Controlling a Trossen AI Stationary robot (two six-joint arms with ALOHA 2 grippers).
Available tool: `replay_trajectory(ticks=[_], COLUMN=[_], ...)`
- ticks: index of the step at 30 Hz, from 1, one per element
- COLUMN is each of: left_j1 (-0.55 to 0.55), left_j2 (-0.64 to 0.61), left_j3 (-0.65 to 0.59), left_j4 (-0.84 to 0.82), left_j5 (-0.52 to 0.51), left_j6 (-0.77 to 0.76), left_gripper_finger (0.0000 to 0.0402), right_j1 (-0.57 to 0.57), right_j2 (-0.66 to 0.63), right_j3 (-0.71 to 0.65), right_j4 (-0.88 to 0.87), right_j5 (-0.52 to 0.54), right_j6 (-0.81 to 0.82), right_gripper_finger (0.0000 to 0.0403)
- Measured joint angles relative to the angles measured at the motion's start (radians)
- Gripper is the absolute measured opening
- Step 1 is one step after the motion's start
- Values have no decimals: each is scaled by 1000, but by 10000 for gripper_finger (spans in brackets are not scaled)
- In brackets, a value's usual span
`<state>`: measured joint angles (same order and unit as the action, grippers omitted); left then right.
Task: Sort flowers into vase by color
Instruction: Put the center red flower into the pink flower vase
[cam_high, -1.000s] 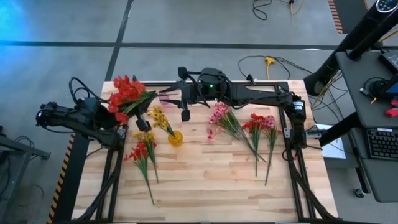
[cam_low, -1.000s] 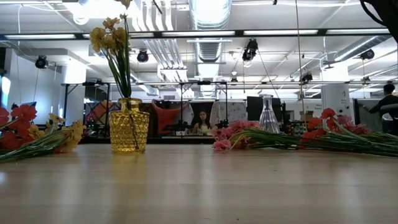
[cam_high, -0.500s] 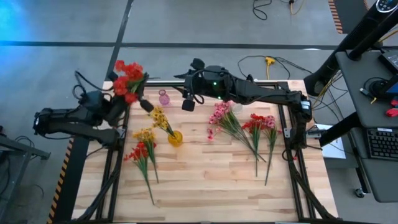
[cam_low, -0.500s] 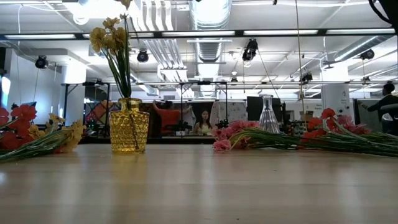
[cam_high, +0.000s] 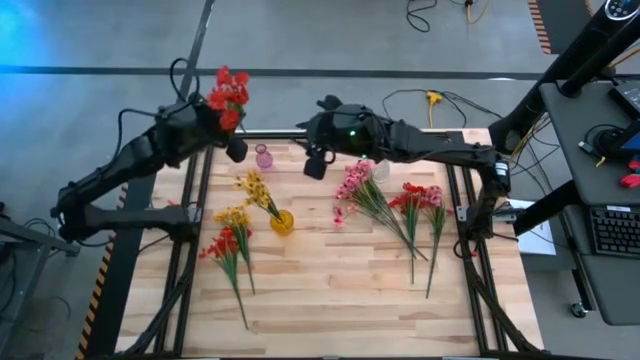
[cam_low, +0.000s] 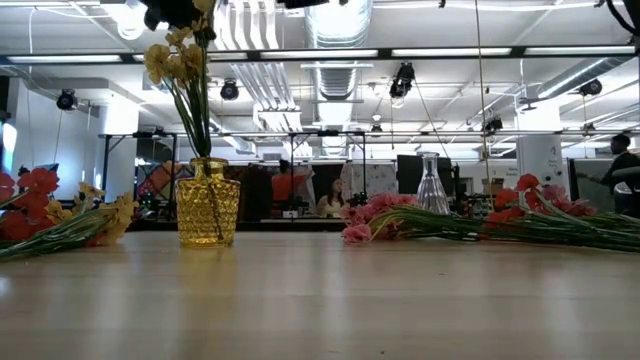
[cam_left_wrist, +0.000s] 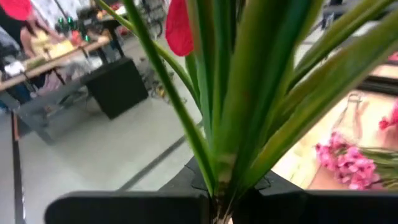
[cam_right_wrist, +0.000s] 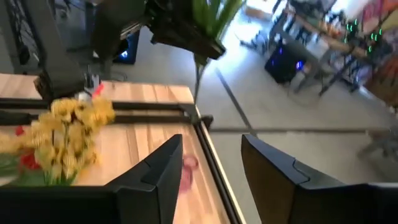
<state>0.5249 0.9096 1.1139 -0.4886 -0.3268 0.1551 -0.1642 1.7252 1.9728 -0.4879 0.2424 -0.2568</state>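
My left gripper (cam_high: 226, 132) is shut on a bunch of red flowers (cam_high: 228, 93), held up over the table's far left corner. My right gripper (cam_high: 316, 163) hovers open at the far edge, just right of a small pink vase (cam_high: 264, 157), which also shows between its fingers in the right wrist view (cam_right_wrist: 186, 164). A yellow vase (cam_high: 283, 221) stands on the table with yellow flowers (cam_high: 255, 188) in it. Pink flowers (cam_high: 353, 186), red and pink flowers (cam_high: 420, 200) and red and yellow flowers (cam_high: 228, 243) lie flat on the wood. A clear vase (cam_low: 430, 184) stands at the back. My left gripper pinches the green stems (cam_left_wrist: 219, 180) of the red flowers between its two fingers, several stems bunched together. The blossoms (cam_left_wrist: 179, 28) and leaves stand out past the fingers. A short stem end (cam_right_wrist: 198, 73) hangs below the gripper. The bunch is lifted clear of the table.
The black frame rails (cam_high: 196, 200) run along the table's left, right and far sides. Bare wood (cam_high: 330, 290) lies toward the near edge. Beyond the table there are desks, and people in the room (cam_low: 326, 198).
My left gripper has swung toward the far edge, carrying the red flowers, whose blossoms now stand past the far edge. My right gripper has shifted a little to the right along the far edge and has turned.
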Motion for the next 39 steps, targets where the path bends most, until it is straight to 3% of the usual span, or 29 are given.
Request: replay_trajectory(ticks=[7,13,25,39], left_j1=[123,135,145,145], left_j2=[35,88,145,154], left_j3=[-35,-36,-36,-51], left_j4=[68,93,129,51], left_j5=[178,186,222,209], left_j6=[0,68,99,3], left_gripper_finger=[6,6,6,6], right_j1=[-7,-8,-4,-7], right_j2=[-111,-232,-473,-514], right_j3=[-46,-258,-824,-1029], right_j4=[-129,-28,440,530], right_j5=[-85,-263,-273,-269], right_j6=[30,51,51,45], right_gripper_finger=[115,84,45,45])
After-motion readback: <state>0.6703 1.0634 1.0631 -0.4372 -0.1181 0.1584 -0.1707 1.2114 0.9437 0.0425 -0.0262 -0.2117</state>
